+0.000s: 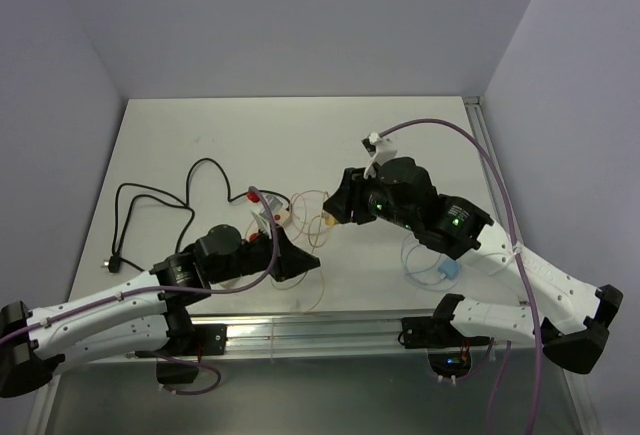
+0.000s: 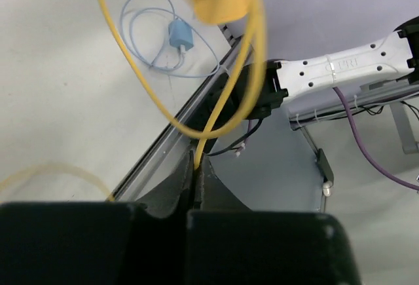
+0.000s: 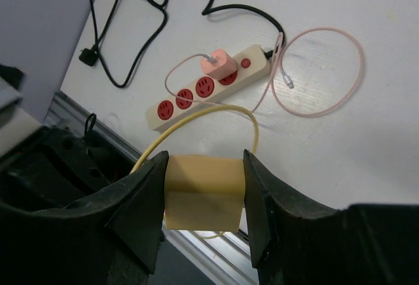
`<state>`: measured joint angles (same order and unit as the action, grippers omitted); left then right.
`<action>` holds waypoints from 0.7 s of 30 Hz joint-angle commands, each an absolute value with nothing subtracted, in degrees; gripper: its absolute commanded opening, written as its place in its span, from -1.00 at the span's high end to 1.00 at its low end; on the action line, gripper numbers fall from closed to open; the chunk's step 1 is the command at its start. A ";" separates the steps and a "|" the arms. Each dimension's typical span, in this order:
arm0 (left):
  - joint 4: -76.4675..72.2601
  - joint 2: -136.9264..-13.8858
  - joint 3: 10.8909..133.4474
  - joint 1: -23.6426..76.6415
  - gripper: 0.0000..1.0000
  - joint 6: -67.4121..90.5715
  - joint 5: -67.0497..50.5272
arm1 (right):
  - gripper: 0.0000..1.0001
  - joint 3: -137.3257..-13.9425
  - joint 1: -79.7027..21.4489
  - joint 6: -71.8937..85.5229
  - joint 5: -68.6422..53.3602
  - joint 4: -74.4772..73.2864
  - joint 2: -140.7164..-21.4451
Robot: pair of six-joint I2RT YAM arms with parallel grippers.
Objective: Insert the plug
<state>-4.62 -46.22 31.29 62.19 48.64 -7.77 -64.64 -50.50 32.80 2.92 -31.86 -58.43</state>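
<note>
Right wrist view gives you the yellow plug (image 3: 200, 196) squarely: it sits clamped between the two fingers of the right gripper (image 3: 204, 162), one finger pressed against each side of its body. The plug is held above the table (image 3: 366, 154), clear of the power strip (image 3: 171, 109) and not in any socket. Its yellow cable (image 3: 209, 107) arches up from behind the plug and curves back down on both sides.

In the left wrist view you see the left gripper (image 2: 196, 167) with its fingers drawn fully together, pinching that same yellow cable at their tips.

The cream power strip lies flat beyond the plug, its red sockets facing up. A pink plug (image 3: 219, 64) already occupies one socket near the end where the black cord (image 3: 157, 29) leaves; its pink cable (image 3: 353, 75) loops across the table. A blue charger (image 2: 179, 35) with a coiled pale cable lies well apart from the strip, near the table's front rail.
</note>
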 commanded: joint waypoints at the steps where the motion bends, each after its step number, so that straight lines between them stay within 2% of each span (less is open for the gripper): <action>1: -0.19 -43.86 39.18 62.49 0.99 45.09 -4.49 | 1.00 -63.02 -50.89 32.26 5.18 -31.55 -55.99; 5: 2.55 -38.78 46.13 62.49 0.99 43.51 -0.26 | 1.00 -60.47 -50.98 30.94 5.62 -33.13 -54.67; 10: 4.38 -34.46 53.95 62.49 0.99 42.01 14.98 | 1.00 -56.34 -51.06 30.50 5.89 -35.15 -50.81; 13: 11.23 -35.41 56.60 62.49 0.99 44.46 18.81 | 1.00 -56.51 -51.15 30.76 8.08 -35.86 -47.13; 16: 11.87 -37.87 54.07 62.49 0.99 44.04 12.07 | 1.00 -58.44 -51.15 30.06 11.50 -35.86 -44.31; 17: 10.39 -38.40 52.49 62.49 0.99 43.60 4.65 | 1.00 -58.97 -51.15 29.88 12.73 -35.77 -43.95; 21: -6.88 -37.89 37.76 62.49 0.99 46.04 -14.21 | 1.00 -62.75 -51.15 27.61 19.67 -34.46 -44.56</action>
